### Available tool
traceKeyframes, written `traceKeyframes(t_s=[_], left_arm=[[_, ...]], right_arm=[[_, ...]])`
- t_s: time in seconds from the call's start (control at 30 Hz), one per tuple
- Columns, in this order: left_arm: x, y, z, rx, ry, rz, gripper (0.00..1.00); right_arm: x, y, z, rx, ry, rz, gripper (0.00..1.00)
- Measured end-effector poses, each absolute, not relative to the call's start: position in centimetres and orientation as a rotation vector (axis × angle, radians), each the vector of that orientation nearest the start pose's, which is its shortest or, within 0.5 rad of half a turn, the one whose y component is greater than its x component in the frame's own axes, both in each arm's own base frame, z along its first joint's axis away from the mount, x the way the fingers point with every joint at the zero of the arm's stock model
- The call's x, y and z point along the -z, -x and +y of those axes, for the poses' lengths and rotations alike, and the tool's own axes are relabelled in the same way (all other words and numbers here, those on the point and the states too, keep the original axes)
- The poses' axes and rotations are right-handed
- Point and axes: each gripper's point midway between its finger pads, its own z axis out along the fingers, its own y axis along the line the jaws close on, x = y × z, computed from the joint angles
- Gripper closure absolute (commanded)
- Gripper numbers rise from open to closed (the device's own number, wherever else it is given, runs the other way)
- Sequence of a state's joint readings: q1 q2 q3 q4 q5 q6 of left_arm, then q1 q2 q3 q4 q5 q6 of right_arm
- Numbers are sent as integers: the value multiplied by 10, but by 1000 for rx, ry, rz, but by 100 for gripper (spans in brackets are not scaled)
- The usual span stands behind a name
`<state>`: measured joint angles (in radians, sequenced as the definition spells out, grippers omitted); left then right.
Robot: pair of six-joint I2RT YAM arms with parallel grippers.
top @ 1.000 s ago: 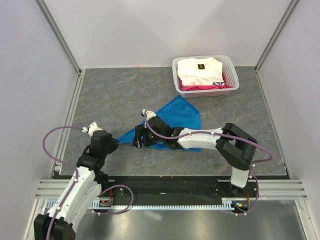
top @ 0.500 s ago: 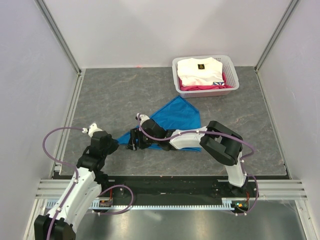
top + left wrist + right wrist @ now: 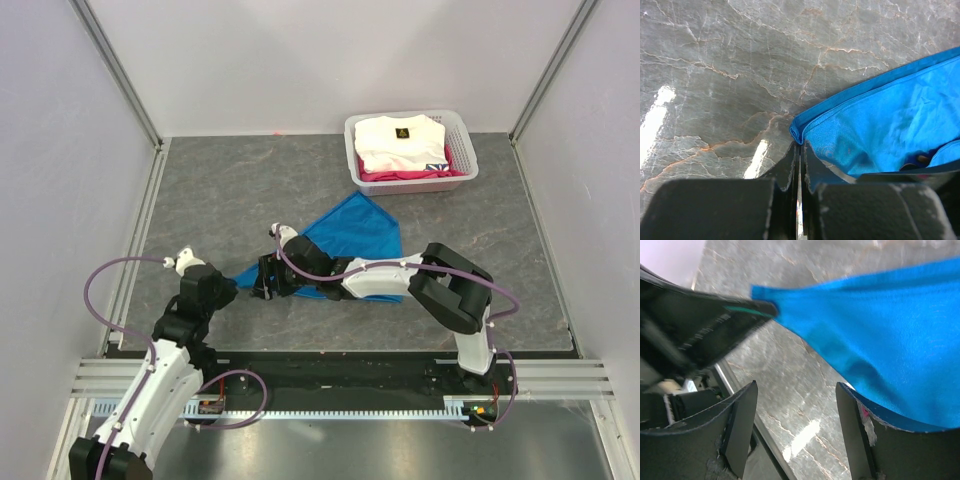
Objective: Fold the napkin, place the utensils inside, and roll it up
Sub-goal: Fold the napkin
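Item: napkin (image 3: 352, 235), bright blue, folded to a triangle and lying flat on the grey table (image 3: 220, 190). Its nearest point was close to the front left corner of the basket (image 3: 411, 115) of white and pink clothes, and the rest spread away from the basket toward the arms. Long axis: the folded long edge, running leftward from the basket and tapering to a sharp corner, the part of the cloth farthest from the basket. Left gripper (image 3: 799, 146): at that far corner, fingers pressed together with only a hairline between them. The hemmed corner lay directly ahead of the tips, touching or just short of them; whether any cloth was caught could not be told. Right gripper (image 3: 796, 387): reached across the napkin from the basket side toward the same corner, fingers wide apart, holding nothing, with the blue tip passing beyond the opening. Utensils: not identifiable; a brownish sliver (image 3: 919, 160) showed in a fold on the basket side of the corner, possibly one of them. Assessment: fold made, rolling probably the step in hand. The right gripper was still a little short of the corner, the left one at it, head-on along the long axis, so the coming move likely turns on that corner being taken and carried toward the basket.
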<state>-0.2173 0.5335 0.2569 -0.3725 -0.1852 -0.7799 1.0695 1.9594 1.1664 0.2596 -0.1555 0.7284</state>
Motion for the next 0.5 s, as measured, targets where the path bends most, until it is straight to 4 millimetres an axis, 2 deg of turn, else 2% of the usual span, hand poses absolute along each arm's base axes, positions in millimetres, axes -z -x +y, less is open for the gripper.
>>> traceKeyframes(t_s=[0.1,0.23,0.37,0.5], left_arm=[[-62,-222,-46,349,716,2115,98],[-62,-222,-46,350,715,2115,98],[-62,-223,-46,353,715,2112,98],[-64,-223,-47,359,712,2106,98]], right_arm=[[-90,-213,492,-1163,496,2259,28],[-99,-221,496,-1168,487,2231,27],[-101,-229,506,-1179,481,2214,28],[-90,-235,514,-1180,481,2220,28]])
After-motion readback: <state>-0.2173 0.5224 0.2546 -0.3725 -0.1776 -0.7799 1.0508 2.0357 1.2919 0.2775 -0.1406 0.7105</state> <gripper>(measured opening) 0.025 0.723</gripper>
